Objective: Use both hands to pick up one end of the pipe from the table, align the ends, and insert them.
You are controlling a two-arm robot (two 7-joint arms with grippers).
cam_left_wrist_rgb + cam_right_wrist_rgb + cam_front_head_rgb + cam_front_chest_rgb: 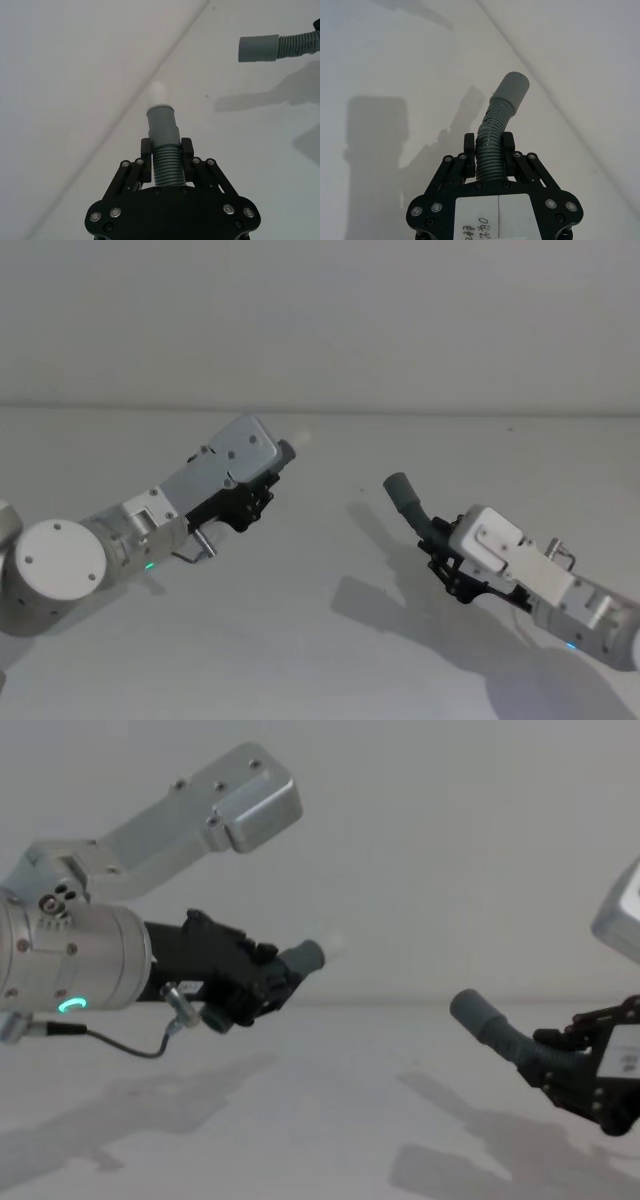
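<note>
The left gripper (166, 148), low in its wrist view, was clamped on one pipe piece (167, 167), its white-tipped cuff (161, 119) pointing upward. The right gripper (489, 143) clasped the other. Mid-frame in the head view, the socket cuff (398, 486) lay lower right of the tip, well apart, axes crossing.

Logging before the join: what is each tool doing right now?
Left tool: closed on the white-tipped pipe piece.
Right tool: closed on the socket-end pipe piece.

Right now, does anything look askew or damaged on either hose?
Nothing damaged. The hose piece in the right gripper bends, so its socket cuff sits apart from and off line with the left gripper's white-tipped piece.
</note>
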